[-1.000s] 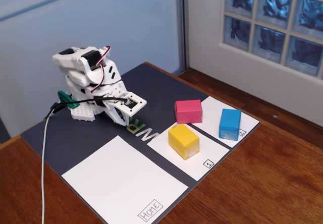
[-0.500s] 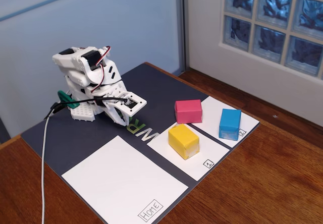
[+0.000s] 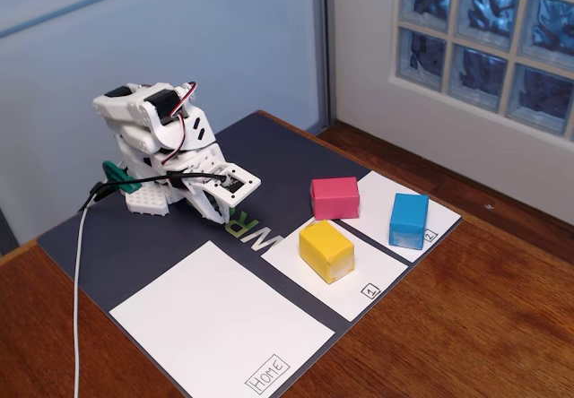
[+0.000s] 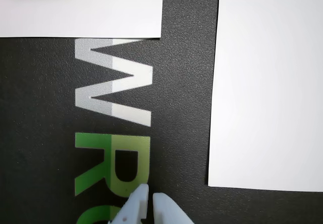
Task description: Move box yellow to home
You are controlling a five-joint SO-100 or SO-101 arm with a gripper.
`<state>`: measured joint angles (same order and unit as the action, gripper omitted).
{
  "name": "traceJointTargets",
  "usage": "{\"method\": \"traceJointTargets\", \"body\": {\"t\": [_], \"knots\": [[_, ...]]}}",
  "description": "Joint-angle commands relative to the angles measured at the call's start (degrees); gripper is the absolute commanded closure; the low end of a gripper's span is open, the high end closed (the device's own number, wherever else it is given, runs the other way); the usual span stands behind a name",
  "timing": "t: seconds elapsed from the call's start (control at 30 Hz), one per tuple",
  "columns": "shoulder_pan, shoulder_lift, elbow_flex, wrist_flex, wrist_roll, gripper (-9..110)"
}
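The yellow box (image 3: pixel 326 250) sits on the white sheet numbered 1 (image 3: pixel 363 298), right of the mat's middle in the fixed view. The large Home sheet (image 3: pixel 220 322) lies at the front left, bare, with its label (image 3: pixel 269 373) at the near corner. My gripper (image 3: pixel 222 214) is folded low at the back left, well apart from the box, over the mat's lettering. In the wrist view its fingertips (image 4: pixel 150 200) stand almost together with nothing between them. The yellow box does not show in the wrist view.
A pink block (image 3: pixel 334 198) stands behind the yellow box, and a blue block (image 3: pixel 409 220) stands on sheet 2. The dark mat (image 3: pixel 134 246) lies on a wooden table. In the wrist view two unlabelled white sheets show, one top left (image 4: pixel 81 9) and one right (image 4: pixel 267 82).
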<state>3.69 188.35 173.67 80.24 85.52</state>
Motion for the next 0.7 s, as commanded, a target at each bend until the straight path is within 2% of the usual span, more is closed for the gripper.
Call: {"method": "traceJointTargets", "body": {"t": [0.0,0.33,0.5,0.6,0.67], "knots": [[0.4,3.0,0.4,3.3,0.4,102],[-3.2,3.0,0.4,3.3,-0.5,102],[-0.9,3.0,0.2,2.6,-1.0,102],[-0.9,3.0,-1.1,0.8,-6.7,102],[-1.6,3.0,-2.3,-1.0,-5.6,102]]}}
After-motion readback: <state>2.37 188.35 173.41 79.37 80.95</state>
